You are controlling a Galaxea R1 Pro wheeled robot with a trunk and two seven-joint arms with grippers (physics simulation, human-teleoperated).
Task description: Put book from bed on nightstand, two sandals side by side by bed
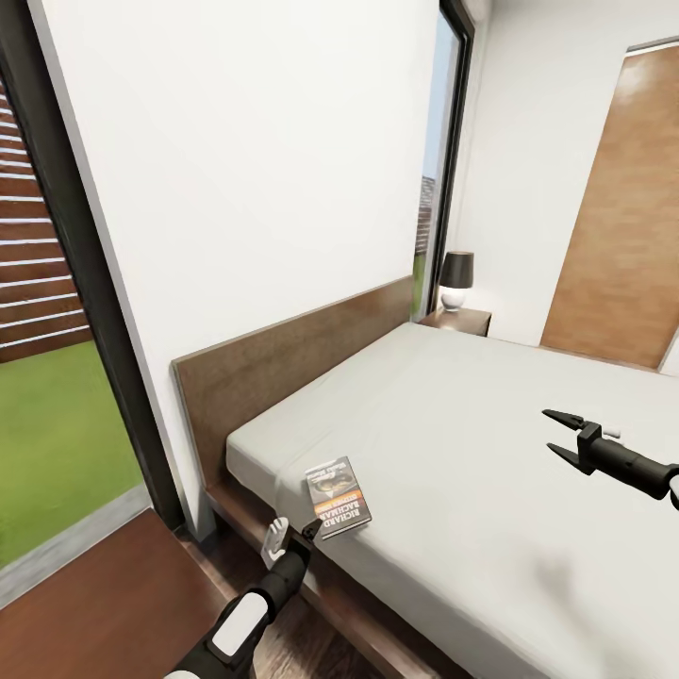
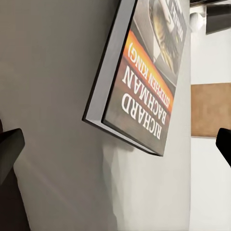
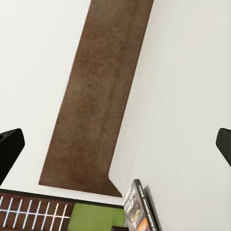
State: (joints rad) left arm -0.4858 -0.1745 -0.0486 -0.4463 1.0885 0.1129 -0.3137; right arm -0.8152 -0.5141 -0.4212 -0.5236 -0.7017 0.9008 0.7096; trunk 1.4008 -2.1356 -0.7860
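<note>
The book (image 1: 338, 495) lies flat on the bed's pale mattress (image 1: 471, 471), near the corner by the dark headboard (image 1: 292, 363). My left gripper (image 1: 292, 535) stands open at the bed's edge, just short of the book's near side. In the left wrist view the book (image 2: 144, 77) looms close ahead of the spread fingertips (image 2: 9, 149). My right gripper (image 1: 556, 432) hovers open over the mattress, well to the right of the book; its wrist view catches the book (image 3: 137, 209) and the headboard (image 3: 96, 96). A nightstand (image 1: 459, 321) stands at the bed's far side. The sandals are out of view.
A dark brown wooden surface (image 1: 94, 594) sits low at my left beside the bed. A black-shaded lamp (image 1: 456, 278) tops the far nightstand. A tall window (image 1: 57, 377) opens onto grass at left. A wooden door (image 1: 622, 217) is at the far right.
</note>
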